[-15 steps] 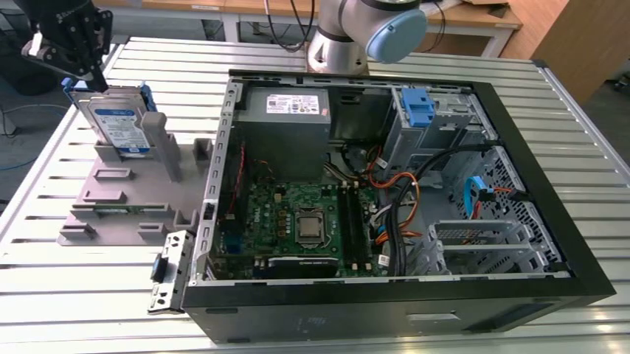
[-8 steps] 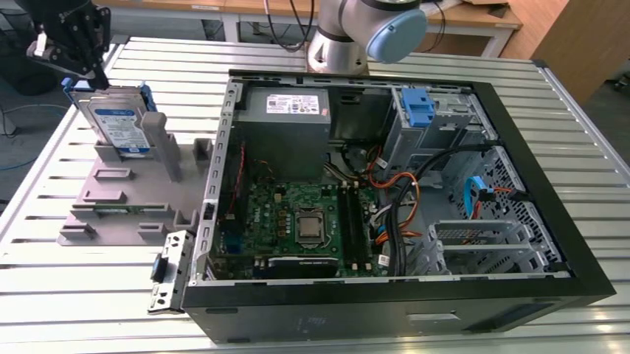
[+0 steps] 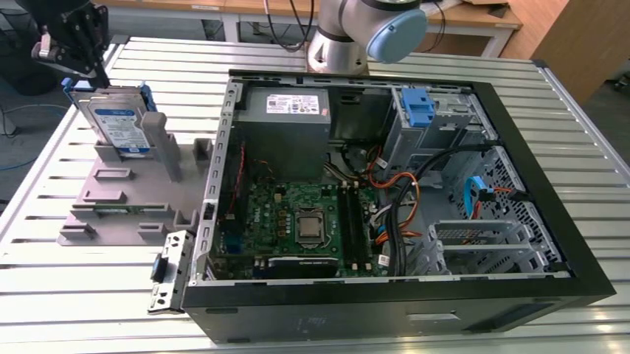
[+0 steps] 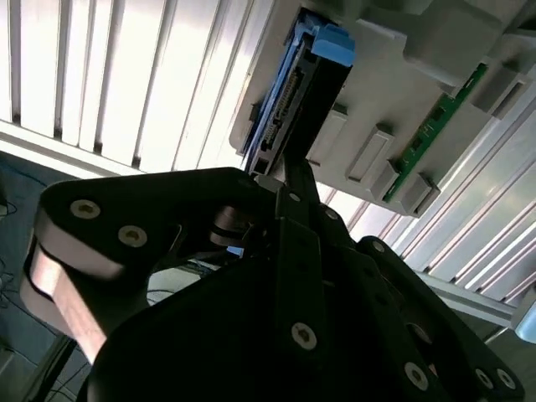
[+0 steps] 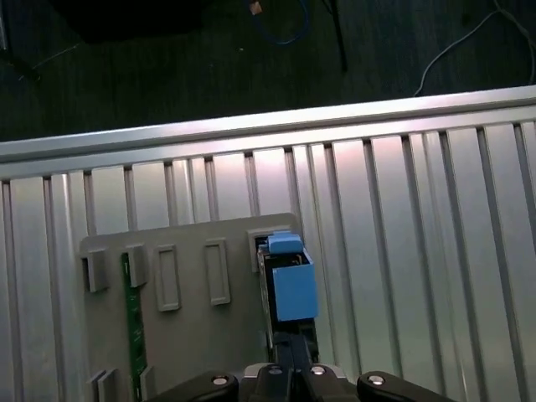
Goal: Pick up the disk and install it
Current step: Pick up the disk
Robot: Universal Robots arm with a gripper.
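Tool, narrow and empty, poised just above the top edge of the disk, which stands on edge in the holder.

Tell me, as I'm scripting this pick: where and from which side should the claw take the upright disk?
Probably the free top edge of the disk, with the claw coming straight down from above. It stands on edge in the grey holder, whose posts cover its lower part, leaving the top exposed.
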